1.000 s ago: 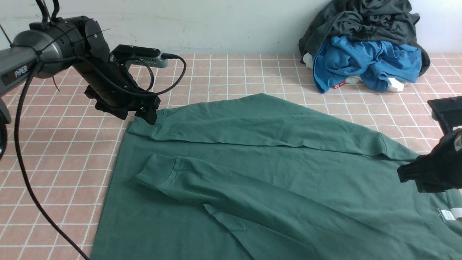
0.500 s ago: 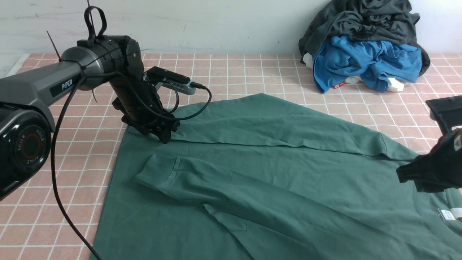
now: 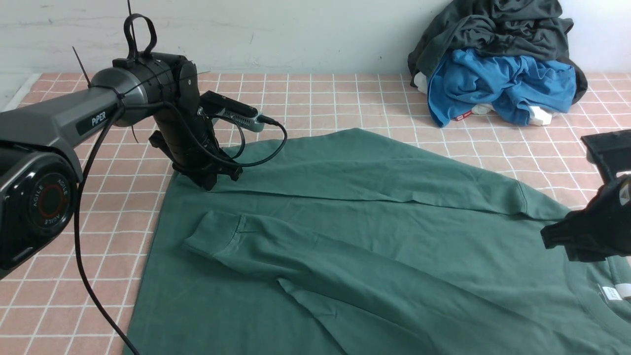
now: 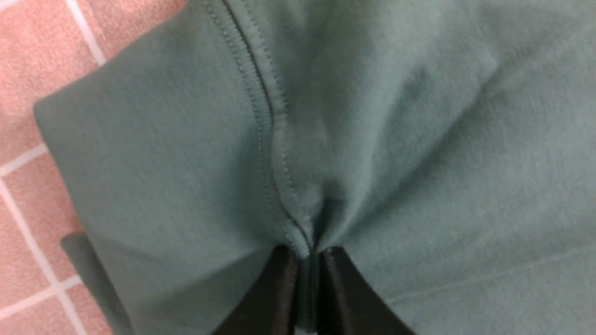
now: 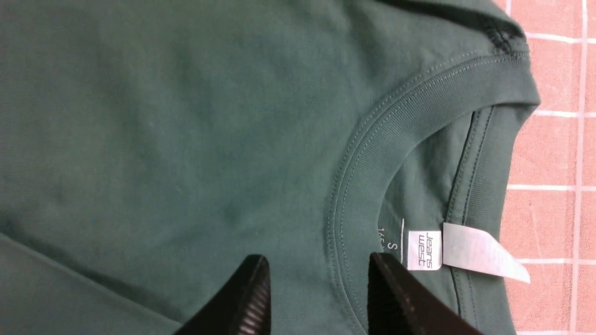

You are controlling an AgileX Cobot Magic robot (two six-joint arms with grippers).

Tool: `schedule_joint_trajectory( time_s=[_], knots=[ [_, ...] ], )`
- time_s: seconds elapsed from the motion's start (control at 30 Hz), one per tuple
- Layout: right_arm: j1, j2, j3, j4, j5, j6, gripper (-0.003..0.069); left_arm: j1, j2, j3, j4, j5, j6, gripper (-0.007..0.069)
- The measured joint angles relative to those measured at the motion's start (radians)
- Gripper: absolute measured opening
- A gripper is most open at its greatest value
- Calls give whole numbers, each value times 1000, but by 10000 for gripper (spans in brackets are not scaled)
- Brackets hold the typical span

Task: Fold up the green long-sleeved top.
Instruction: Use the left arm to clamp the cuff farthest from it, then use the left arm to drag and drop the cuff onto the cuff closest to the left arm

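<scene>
Front camera: we look forward and down across the pink tiled table (image 3: 315,98) from its near side. Both wrist cameras sit close above the dark-green knit top (image 3: 374,231), which the front view also covers.

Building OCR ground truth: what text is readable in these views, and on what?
"PiPER": grey left arm link.
"AGILE": round black joint cap of that arm.
"Jeans west": small white neck label of the dark-green knit long-sleeved top.
"S": size print inside the neck, beside that label; digits next to it partly hidden.
Unreadable: second white tag, blurred; small red tag on the bright blue garment, too small.
</scene>
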Motion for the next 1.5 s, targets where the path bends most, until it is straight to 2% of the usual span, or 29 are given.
schedule_joint_trajectory(
  time_s=[0.3, 0.43, 0.57, 0.7, 0.87, 1.07, 1.37, 1.5],
  knots=[
    [0, 0, 0, 1, -4, -3, 282, -11, -48, -26, 0, 76, 0, 27],
    [0, 0, 0, 1, -5, -4, 282, -40, -137, -33, 6, 166, -9, 27],
    [0, 0, 0, 10, 22, -5, 282, -58, -204, -16, 9, 243, -70, 27],
    [0, 0, -11, 41, 67, -29, 282, -57, -280, 125, 18, 243, -130, 27],
    [0, 0, -55, 118, 113, -111, 282, -81, -435, 410, 34, 223, -186, 27],
    [0, 0, -79, 303, 128, -282, 282, -163, -629, 725, 58, 92, -270, 27],
    [0, 0, -79, 561, 148, -541, 282, -178, -632, 844, 68, 60, -284, 27],
    [17, -5, -79, 604, 177, -587, 282, -178, -611, 844, 68, 54, -265, 27]
  ],
)
